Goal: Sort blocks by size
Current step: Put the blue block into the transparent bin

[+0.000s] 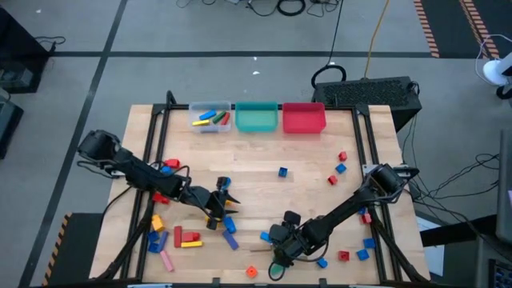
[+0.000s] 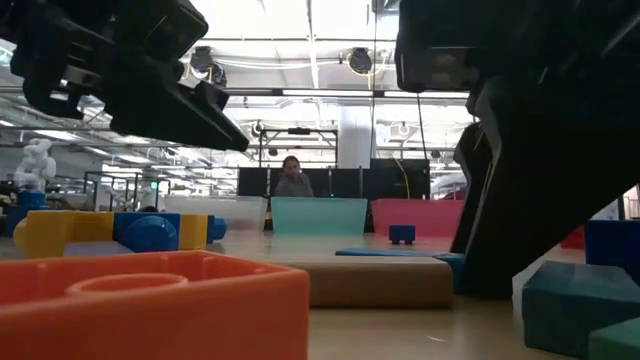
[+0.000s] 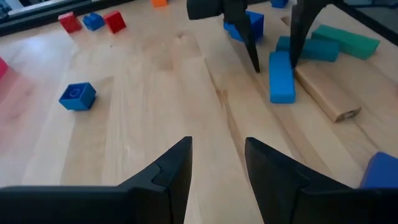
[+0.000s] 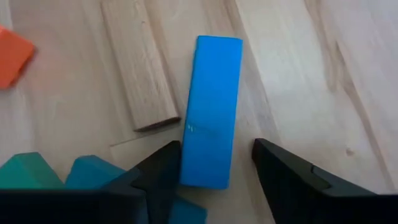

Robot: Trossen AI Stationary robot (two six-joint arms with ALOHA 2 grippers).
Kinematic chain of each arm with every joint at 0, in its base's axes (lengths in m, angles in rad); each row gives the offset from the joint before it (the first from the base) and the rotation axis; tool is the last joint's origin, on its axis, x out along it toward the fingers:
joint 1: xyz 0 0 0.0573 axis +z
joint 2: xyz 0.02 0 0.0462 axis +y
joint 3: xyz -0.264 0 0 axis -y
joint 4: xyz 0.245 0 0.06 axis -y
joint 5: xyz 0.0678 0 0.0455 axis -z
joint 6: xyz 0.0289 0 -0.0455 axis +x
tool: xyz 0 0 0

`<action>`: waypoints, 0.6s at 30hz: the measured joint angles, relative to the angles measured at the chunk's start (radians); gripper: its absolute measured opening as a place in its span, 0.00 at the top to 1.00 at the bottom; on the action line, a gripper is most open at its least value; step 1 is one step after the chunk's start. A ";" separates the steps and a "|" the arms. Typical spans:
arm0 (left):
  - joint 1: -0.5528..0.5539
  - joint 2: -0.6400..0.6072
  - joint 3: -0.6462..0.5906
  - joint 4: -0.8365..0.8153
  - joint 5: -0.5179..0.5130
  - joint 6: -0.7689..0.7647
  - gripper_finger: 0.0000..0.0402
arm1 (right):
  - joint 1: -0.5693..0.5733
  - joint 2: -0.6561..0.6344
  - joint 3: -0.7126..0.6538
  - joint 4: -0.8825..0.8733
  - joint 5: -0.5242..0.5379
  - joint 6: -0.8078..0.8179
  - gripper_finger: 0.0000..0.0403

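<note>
A long blue bar (image 4: 211, 124) lies flat on the table beside a wooden bar (image 4: 140, 74). My right gripper (image 4: 216, 171) is open and points down near the table's front edge. Its fingers stand on either side of one end of the blue bar; the left wrist view shows this too (image 3: 281, 78). My left gripper (image 3: 217, 165) is open and empty, low over bare table left of centre (image 1: 222, 200). Loose blocks lie scattered about, among them a small blue cube (image 3: 78, 96). The clear bin (image 1: 210, 118) at the far edge holds several coloured bars.
A teal bin (image 1: 256, 118) and a red bin (image 1: 304, 118) stand beside the clear one. Teal and green blocks (image 3: 323, 46) lie by the wooden bar. Block clusters lie at front left (image 1: 172, 236) and right (image 1: 340, 164). A person (image 2: 292, 178) sits beyond the table.
</note>
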State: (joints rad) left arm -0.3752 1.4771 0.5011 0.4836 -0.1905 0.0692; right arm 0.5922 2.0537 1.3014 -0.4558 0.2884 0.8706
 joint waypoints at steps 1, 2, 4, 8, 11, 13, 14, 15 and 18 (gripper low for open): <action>0.000 0.004 0.000 0.015 0.000 0.000 0.62 | 0.000 0.000 0.000 -0.003 0.011 -0.006 0.54; 0.000 0.008 0.000 0.026 0.001 0.000 0.62 | 0.001 0.000 -0.001 -0.004 0.021 -0.014 0.56; 0.000 0.009 0.000 0.034 0.000 0.000 0.62 | 0.001 -0.001 -0.002 -0.006 0.032 -0.033 0.62; 0.001 0.012 0.005 0.043 -0.006 -0.010 0.62 | 0.001 0.000 -0.003 -0.007 0.080 -0.072 0.75; -0.002 0.012 0.005 0.065 -0.003 -0.010 0.62 | -0.007 0.002 -0.004 0.010 0.129 -0.116 0.80; -0.002 0.012 0.005 0.072 0.000 -0.011 0.62 | -0.019 0.003 -0.005 0.013 0.163 -0.135 0.80; -0.002 0.012 0.005 0.076 0.001 -0.015 0.62 | -0.024 0.003 -0.006 0.012 0.183 -0.143 0.80; -0.003 0.012 0.005 0.083 0.001 -0.035 0.62 | -0.028 0.003 -0.007 0.010 0.202 -0.152 0.80; -0.002 0.012 0.005 0.094 0.000 -0.122 0.62 | -0.043 0.002 -0.009 0.005 0.253 -0.183 0.78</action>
State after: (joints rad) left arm -0.3768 1.4891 0.5060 0.5774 -0.1902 -0.0529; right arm 0.5488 2.0555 1.2926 -0.4504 0.5419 0.6878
